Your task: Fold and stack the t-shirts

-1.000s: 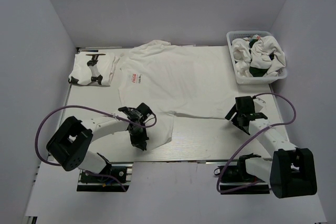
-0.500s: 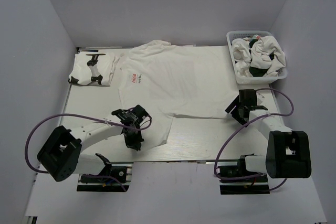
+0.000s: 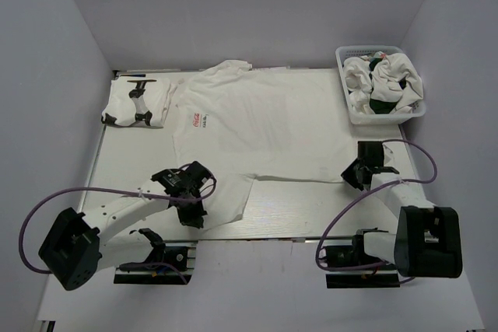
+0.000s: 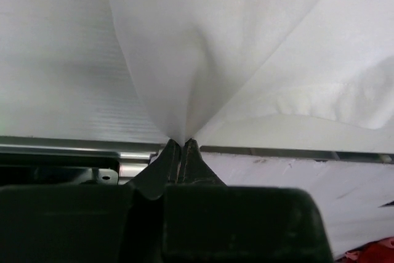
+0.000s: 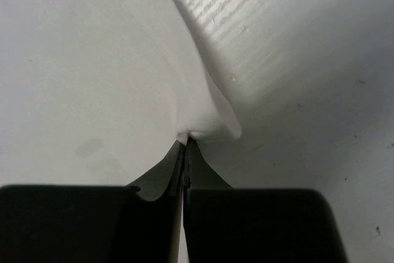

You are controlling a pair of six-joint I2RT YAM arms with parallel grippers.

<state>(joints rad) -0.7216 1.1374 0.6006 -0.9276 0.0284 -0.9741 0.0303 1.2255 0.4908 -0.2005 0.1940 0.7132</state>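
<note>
- One folded t-shirt [image 3: 136, 105] lies at the far-left corner of the tabletop [image 3: 296, 204], so the stack is begun.
- The left hand [image 3: 191, 201] is clamped shut on what looks like the near sleeve of the spread t-shirt [image 3: 264, 122].
- That shirt lies flat mid-tabletop, print up, not yet folded.
- The right hand [image 3: 360, 170] pinches its near-right hem corner, jaws closed.
- Crumpled t-shirts [image 3: 385, 79] wait in the basket [image 3: 377, 120] at far right; nothing seems to block the fold.

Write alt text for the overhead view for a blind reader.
The left gripper and right gripper each pinch the near edge of a white t-shirt spread on the table. A folded t-shirt lies far left, a basket of crumpled t-shirts far right.
</note>
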